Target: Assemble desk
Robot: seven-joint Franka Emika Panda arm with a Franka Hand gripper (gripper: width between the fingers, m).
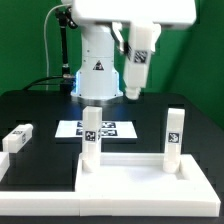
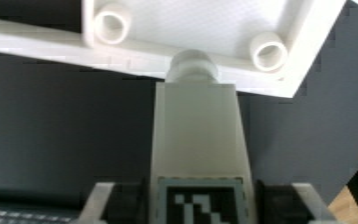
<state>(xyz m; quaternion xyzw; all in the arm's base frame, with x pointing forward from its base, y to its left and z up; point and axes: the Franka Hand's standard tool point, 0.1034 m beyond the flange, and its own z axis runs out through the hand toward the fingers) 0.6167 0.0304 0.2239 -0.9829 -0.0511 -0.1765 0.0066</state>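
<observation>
The white desk top [image 1: 140,182] lies at the front of the black table, with two white legs standing on it, one at the exterior view's left [image 1: 90,135] and one at its right [image 1: 172,135]. My gripper [image 1: 138,58] hangs high above the table in front of them, shut on a third white leg [image 1: 134,80] that points down. In the wrist view this leg [image 2: 197,130] runs from my gripper [image 2: 197,205] toward the desk top [image 2: 158,45], its tip over the rim. Two round holes [image 2: 265,50] show in the top. A fourth leg [image 1: 18,138] lies loose at the exterior view's left.
The marker board [image 1: 105,128] lies flat on the table behind the desk top. The robot base [image 1: 98,65] stands at the back. A white border rail [image 1: 5,168] runs along the exterior view's left edge.
</observation>
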